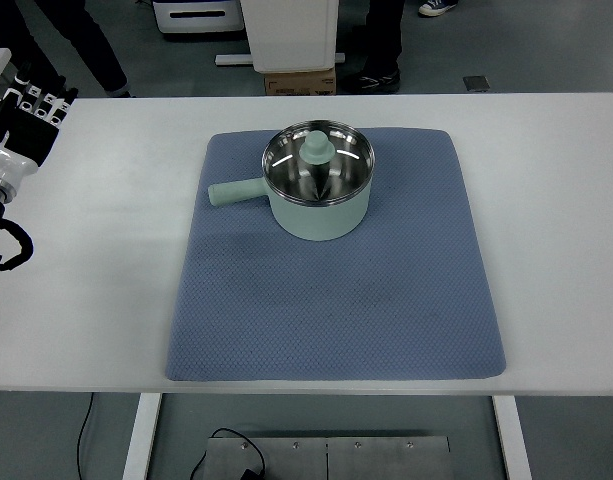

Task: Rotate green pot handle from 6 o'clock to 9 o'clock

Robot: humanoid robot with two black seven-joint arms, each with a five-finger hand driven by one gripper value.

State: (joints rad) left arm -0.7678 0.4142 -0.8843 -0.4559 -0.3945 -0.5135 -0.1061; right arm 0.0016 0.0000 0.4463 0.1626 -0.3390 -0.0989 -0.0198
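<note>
A pale green pot (319, 212) with a shiny steel inside stands on the upper middle of a blue mat (336, 300). Its green handle (236, 192) sticks out to the picture's left, toward 9 o'clock. A green knob (317, 146) rises from the pot's middle. My left hand (26, 110) is in the air at the far left edge, well away from the pot, its dark fingers (44, 103) relaxed and holding nothing. The right arm is out of the picture.
The mat lies on a white table (556, 200). Beyond the far table edge stand people's legs and shoes (381, 75), a white stand (291, 35) and a cardboard box (299, 82). A cable (86, 430) hangs below the front edge.
</note>
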